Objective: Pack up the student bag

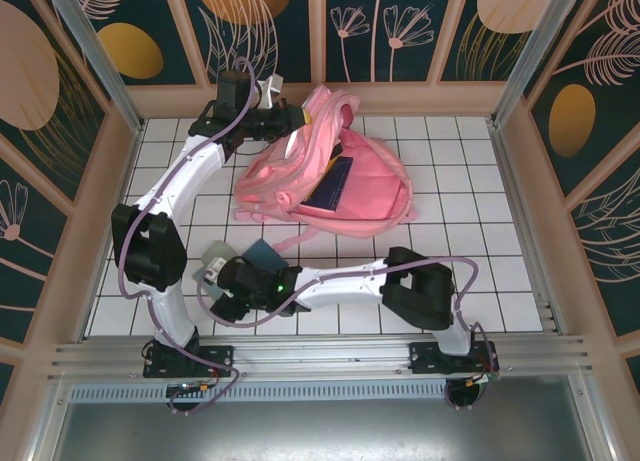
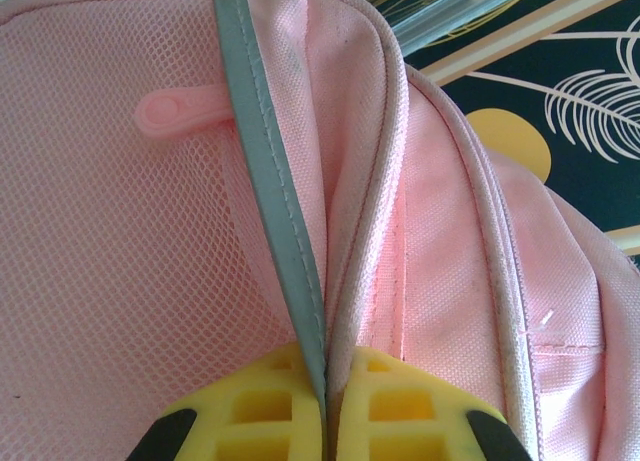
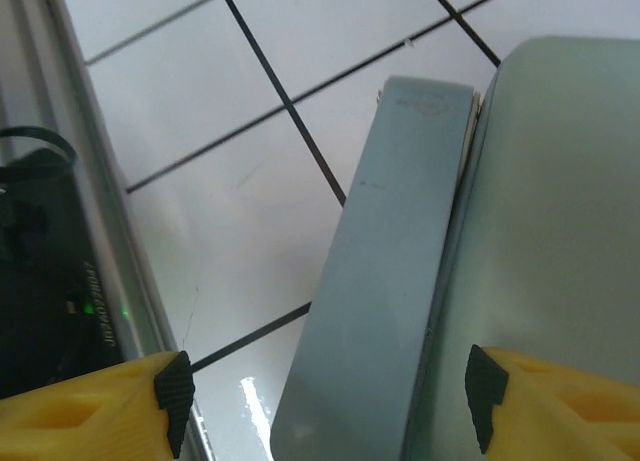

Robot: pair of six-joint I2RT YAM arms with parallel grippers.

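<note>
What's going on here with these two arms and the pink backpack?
The left gripper is shut on the edge of the student bag, which lies open on the table. A dark blue book already sits in its opening. The right gripper is open around a flat grey-blue item near the arms' bases, not gripping it yet.

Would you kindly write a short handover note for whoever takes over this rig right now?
Left gripper: shut on the bag's grey strip, at the mouth edge.
Right gripper: open, fingers either side of a grey item on the table, not gripped.
The bag lies open at the far middle of the table, with a blue book in its mouth.
Done: blue book partly in. Left: grip the grey item and load it into the bag.
</note>
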